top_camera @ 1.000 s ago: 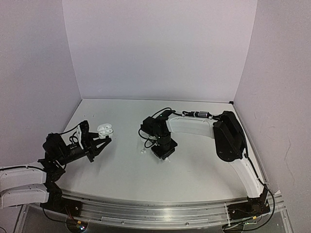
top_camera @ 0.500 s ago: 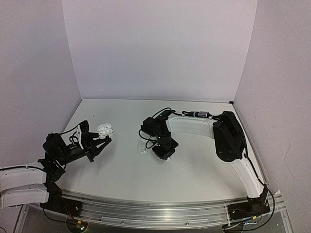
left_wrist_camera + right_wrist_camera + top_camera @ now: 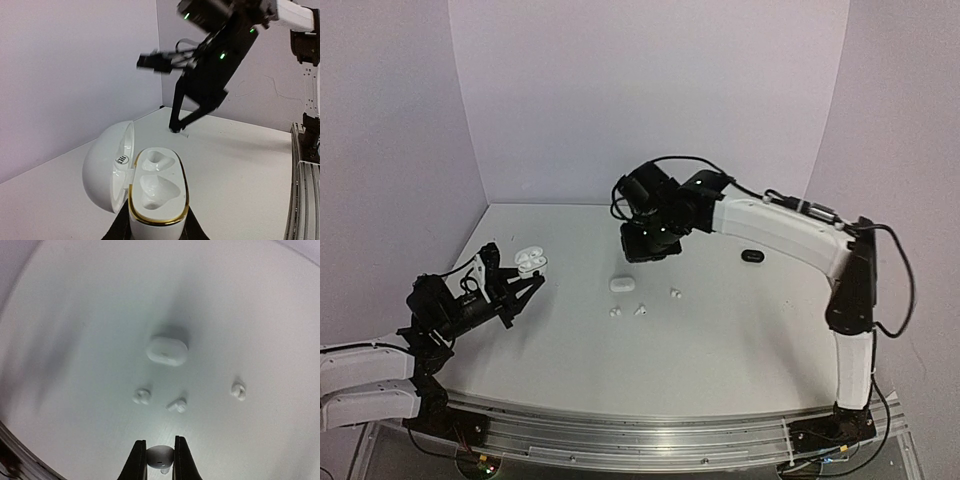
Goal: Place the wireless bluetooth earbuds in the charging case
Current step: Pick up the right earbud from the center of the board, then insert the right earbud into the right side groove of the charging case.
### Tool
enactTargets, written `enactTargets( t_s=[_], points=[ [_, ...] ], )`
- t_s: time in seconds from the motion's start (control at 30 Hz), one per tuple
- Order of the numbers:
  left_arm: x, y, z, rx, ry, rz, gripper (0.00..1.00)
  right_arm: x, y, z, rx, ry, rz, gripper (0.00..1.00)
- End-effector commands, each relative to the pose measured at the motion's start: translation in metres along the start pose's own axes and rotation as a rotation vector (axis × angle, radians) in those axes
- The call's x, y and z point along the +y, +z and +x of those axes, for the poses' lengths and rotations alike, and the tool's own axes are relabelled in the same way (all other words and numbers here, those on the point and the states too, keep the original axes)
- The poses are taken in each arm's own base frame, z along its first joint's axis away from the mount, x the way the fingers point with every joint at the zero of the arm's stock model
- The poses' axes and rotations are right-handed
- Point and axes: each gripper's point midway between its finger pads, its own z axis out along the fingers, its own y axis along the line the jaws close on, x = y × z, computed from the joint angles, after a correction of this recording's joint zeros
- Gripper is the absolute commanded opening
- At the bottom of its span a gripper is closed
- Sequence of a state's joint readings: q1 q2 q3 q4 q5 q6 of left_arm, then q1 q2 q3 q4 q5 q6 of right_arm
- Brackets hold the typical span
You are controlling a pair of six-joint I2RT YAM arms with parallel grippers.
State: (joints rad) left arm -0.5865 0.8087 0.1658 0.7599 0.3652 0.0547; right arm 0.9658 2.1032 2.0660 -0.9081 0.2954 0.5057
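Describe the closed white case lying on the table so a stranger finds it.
Look at the middle of the table. The closed white case lies there, beyond three tiny white earbuds. It is a smooth oval, bigger than they are, with its lid shut.

Left arm (image 3: 365, 372): white moulded lower links, black joint housings, black wrist block; thin black lead (image 3: 467, 269) looped over the wrist.
Left gripper (image 3: 523, 275): two black tapered fingers.
Right arm (image 3: 775, 222): long white links, black elbow and shoulder housings; black cable (image 3: 672, 158) arched above the wrist, more strung along the right side.
Green indicator lights (image 3: 221, 55) on the black wrist housing.
Right gripper (image 3: 159, 458): two narrow black fingers, flat inner faces.
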Motion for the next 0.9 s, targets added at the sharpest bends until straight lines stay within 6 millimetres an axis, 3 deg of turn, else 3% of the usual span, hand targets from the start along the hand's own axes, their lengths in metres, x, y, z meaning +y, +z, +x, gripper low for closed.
enactTargets(
  t_s=[0.0,0.1,0.3,0.43,0.87],
  points=[
    [0.015,0.001,-0.025,-0.072,0.038,-0.089,0.0,0.064,-0.111,-0.064,-0.439,0.195,-0.264,0.0],
    [0.024,0.0,-0.028,-0.078,0.046,-0.138,0.0,0.093,-0.142,-0.07,-0.559,0.201,-0.326,0.0],
    [0.035,-0.004,-0.035,-0.102,0.08,-0.214,0.0,0.164,-0.181,-0.072,-0.723,0.103,-0.527,0.0],
    [0.035,-0.008,-0.042,-0.129,0.104,-0.225,0.0,0.199,-0.185,-0.068,-0.762,0.013,-0.663,0.0],
    [0.02,-0.015,-0.054,-0.197,0.151,-0.163,0.0,0.241,-0.187,-0.054,-0.917,-0.215,-0.79,0.0]
  ],
)
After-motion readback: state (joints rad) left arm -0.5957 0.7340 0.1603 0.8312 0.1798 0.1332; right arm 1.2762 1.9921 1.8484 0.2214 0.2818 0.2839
